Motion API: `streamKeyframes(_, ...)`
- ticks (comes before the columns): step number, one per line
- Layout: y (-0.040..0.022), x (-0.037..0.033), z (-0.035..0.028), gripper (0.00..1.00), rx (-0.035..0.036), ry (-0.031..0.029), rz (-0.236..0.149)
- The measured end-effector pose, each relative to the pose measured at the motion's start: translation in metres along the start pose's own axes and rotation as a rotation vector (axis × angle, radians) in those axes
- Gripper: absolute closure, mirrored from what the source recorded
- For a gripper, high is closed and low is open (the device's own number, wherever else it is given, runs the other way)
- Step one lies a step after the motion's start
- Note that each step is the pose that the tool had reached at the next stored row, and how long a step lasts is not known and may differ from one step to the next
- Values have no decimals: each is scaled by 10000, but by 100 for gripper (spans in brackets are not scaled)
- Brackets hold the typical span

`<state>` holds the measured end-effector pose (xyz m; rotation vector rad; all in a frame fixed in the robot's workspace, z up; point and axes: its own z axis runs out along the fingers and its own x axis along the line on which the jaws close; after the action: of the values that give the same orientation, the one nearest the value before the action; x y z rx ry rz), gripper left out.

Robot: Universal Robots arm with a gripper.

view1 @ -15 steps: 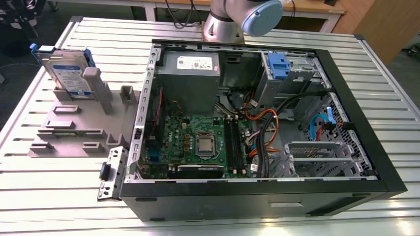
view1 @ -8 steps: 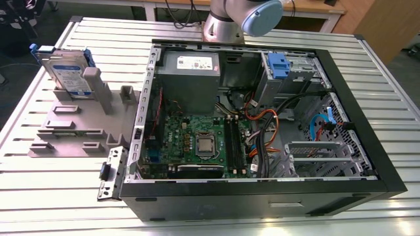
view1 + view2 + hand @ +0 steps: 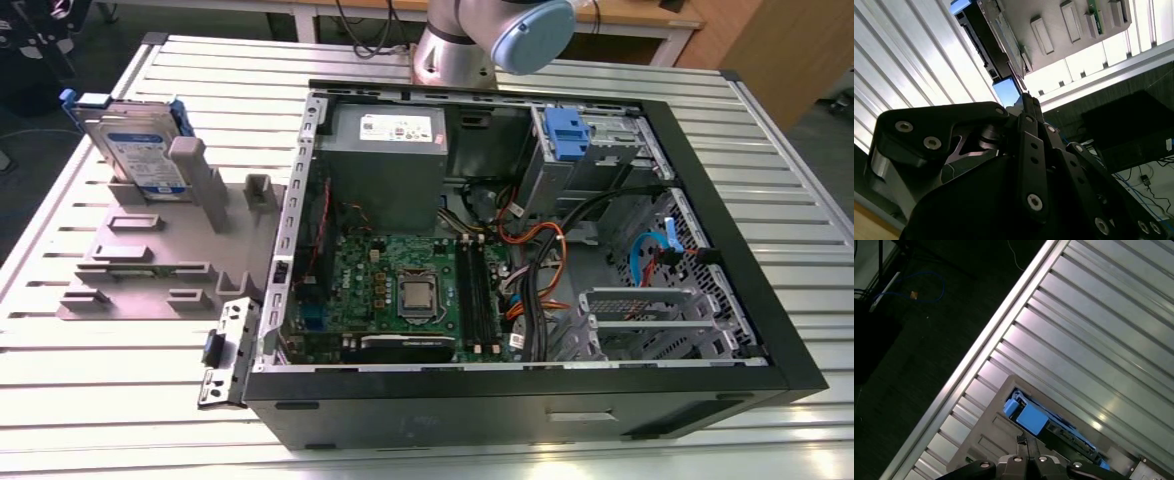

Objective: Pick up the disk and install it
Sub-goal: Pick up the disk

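First wrist view puts the gripper (image 3: 1025,440), fingertips pressed together on nothing, just above the blue-railed top edge of the disk (image 3: 1034,419) and apart from it. I judge the pick-up not yet begun; a grasp would call for spread fingers straddling that edge. The exterior view adds the setting: the disk stands upright in a grey holder (image 3: 147,255) on the table (image 3: 107,400), outside the open computer case (image 3: 747,300), toward the exterior view's left.
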<state>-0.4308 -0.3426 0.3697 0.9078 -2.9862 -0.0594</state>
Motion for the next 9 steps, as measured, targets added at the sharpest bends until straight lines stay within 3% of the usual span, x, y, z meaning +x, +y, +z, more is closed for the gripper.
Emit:
streamKeyframes(6,1,1,0,89,0,2,-58)
streamKeyframes(9,1,1,1,89,3,14,-372)
